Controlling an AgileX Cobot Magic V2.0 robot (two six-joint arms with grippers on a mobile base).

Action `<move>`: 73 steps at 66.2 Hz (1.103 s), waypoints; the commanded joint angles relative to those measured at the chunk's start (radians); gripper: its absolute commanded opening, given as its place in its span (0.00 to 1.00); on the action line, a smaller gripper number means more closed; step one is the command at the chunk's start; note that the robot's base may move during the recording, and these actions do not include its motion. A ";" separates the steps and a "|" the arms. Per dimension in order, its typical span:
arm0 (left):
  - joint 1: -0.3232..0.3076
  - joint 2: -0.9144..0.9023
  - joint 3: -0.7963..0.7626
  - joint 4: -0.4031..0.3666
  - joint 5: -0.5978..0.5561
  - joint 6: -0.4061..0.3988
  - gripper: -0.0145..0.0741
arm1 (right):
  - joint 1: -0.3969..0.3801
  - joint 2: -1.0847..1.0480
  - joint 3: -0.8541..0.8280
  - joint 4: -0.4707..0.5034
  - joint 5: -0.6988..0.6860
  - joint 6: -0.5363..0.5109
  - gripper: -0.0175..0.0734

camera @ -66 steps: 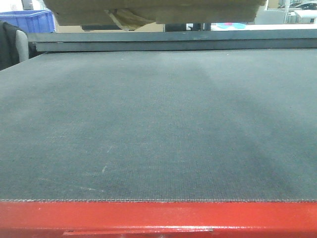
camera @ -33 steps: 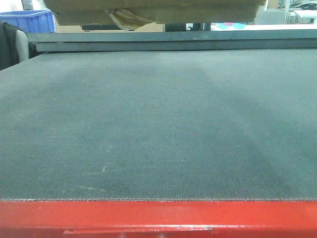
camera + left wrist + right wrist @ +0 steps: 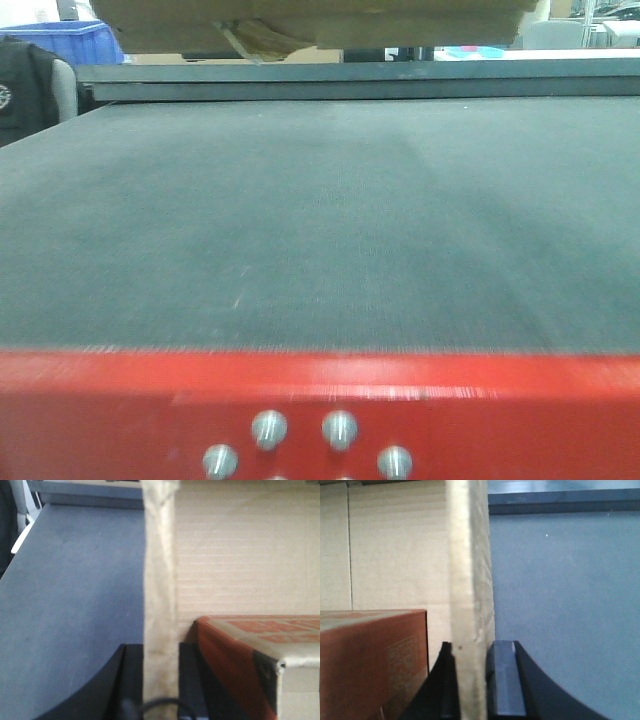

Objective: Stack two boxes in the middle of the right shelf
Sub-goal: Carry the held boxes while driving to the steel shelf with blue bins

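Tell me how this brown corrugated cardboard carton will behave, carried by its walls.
Probably flexes: the left gripper and right gripper each pinch only a thin wall edge of the brown corrugated cardboard carton. Likely heavier than empty, as a red printed box sits inside. It may sag.

Left gripper (image 3: 156, 649): clamped on the upright wall edge of a box (image 3: 240, 555), one dark finger on each side of the cardboard and the jaws closed down to its thickness. The finger on the box's outer side is broad and curved; the inner one is narrower. A thin dark cable (image 3: 160, 704) loops across the base, just below the wall edge.

Right gripper (image 3: 472, 647): same grip on the box's wall edge. The outer finger presses a flat grey pad (image 3: 504, 680) against the cardboard; the inner finger shows only as a dark sliver.
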 commanded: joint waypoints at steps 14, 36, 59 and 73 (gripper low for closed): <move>0.003 0.027 -0.013 0.054 -0.028 0.001 0.04 | -0.006 -0.022 -0.017 -0.024 -0.047 0.009 0.01; 0.003 0.027 -0.013 0.054 -0.028 0.001 0.04 | -0.006 -0.022 -0.017 -0.024 -0.047 0.009 0.01; 0.003 0.027 -0.013 0.054 -0.028 0.001 0.04 | -0.006 -0.022 -0.017 -0.024 -0.047 0.009 0.01; 0.003 0.027 -0.013 0.054 -0.028 0.001 0.04 | -0.006 -0.022 -0.017 -0.024 -0.047 0.009 0.01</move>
